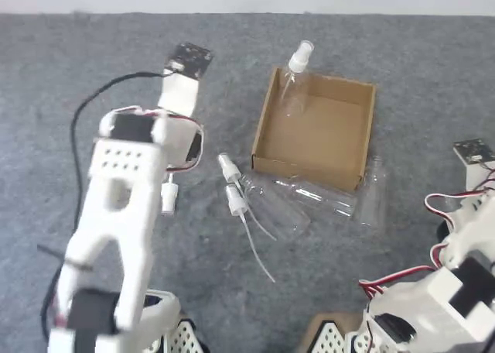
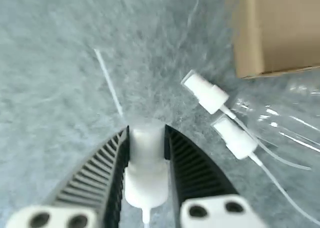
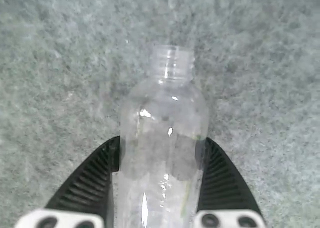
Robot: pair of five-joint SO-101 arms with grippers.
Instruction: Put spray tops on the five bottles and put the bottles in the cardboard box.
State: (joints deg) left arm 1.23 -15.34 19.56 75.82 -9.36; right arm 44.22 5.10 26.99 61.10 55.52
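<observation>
My left gripper (image 2: 146,133) is shut on a white spray top (image 2: 146,170), whose thin tube (image 2: 107,80) points back toward the near side; another top lies on the carpet below the left arm. Two more spray tops (image 1: 228,167) (image 1: 236,202) lie beside it with their tubes trailing. My right gripper (image 3: 162,145) is shut on a clear bottle (image 3: 165,123) with a bare threaded neck. The cardboard box (image 1: 363,128) holds one bottle with a spray top (image 1: 296,78). Three clear bottles (image 1: 325,198) lie along the box's near wall.
Grey carpet (image 1: 402,51) covers the whole table. The right arm (image 1: 464,275) stands at the near right corner, its red and white wires looping out. A black cable (image 1: 77,128) runs along the left arm.
</observation>
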